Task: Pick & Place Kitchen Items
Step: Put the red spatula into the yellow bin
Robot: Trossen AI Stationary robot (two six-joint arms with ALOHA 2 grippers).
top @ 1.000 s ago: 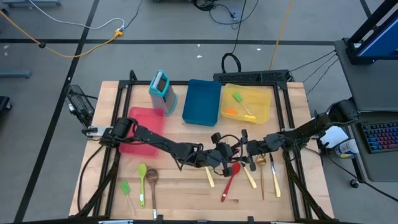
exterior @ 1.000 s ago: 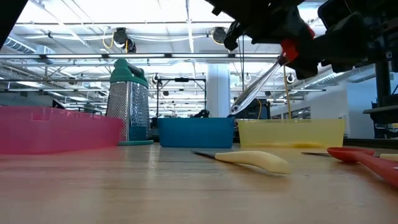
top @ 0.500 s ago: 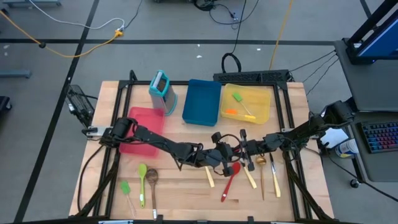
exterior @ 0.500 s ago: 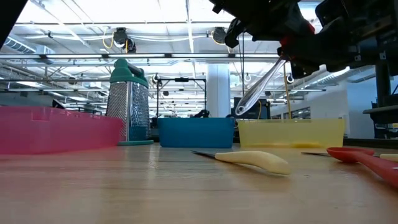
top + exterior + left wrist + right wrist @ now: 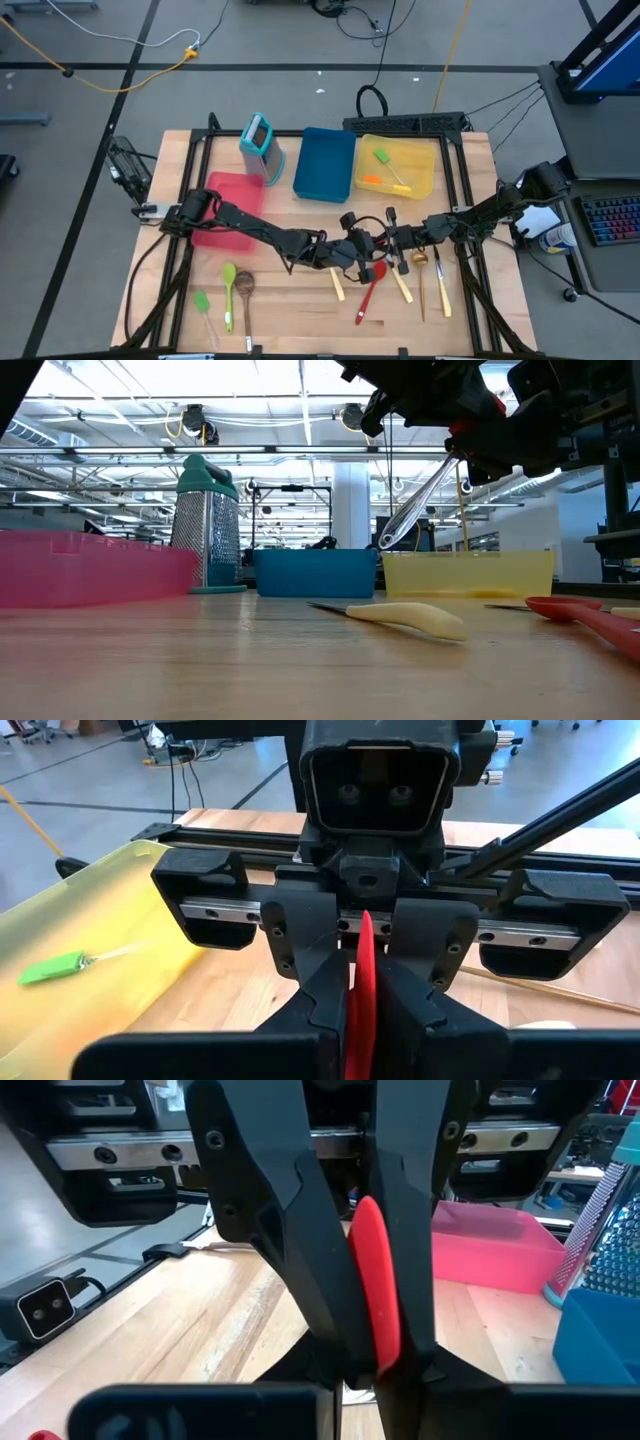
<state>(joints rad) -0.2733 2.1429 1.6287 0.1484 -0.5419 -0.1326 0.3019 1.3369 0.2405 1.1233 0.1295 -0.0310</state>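
Observation:
A mini spatula with a red head (image 5: 465,438) and a thin metal handle (image 5: 415,500) hangs over the table's middle. Both grippers are shut on its head. My left gripper (image 5: 378,247) comes from the table's left and my right gripper (image 5: 396,243) from the right, tip to tip. From above, the grippers hide the spatula. Other kitchen items lie flat on the wood: a red spoon (image 5: 371,288), cream-handled knives (image 5: 402,285), a gold spoon (image 5: 420,265), a green spoon (image 5: 229,285), a wooden spoon (image 5: 245,290) and a green spatula (image 5: 202,303). My left gripper pinches the flat red head (image 5: 360,988) between its two fingers, coming level from the table's left. The head stands on edge in the hold. The handle slants down below it, clear of the table. My right gripper pinches the same red head (image 5: 384,1335) between its two fingers, coming level from the table's right, opposite the left fingers. The spatula is lifted clear, its metal handle (image 5: 400,520) hanging aslant below.
At the back stand a yellow tray (image 5: 425,180) holding a green and an orange spatula, a blue tray (image 5: 325,163), a pink tray (image 5: 228,208) and a teal-topped grater (image 5: 258,140). A knife (image 5: 405,615) lies under the hand-over spot.
My right gripper has shut on the red head that my left gripper was holding. The spatula's handle has swung a little; its lower end now sits slightly farther right in the low view. Both arms have stayed in place.

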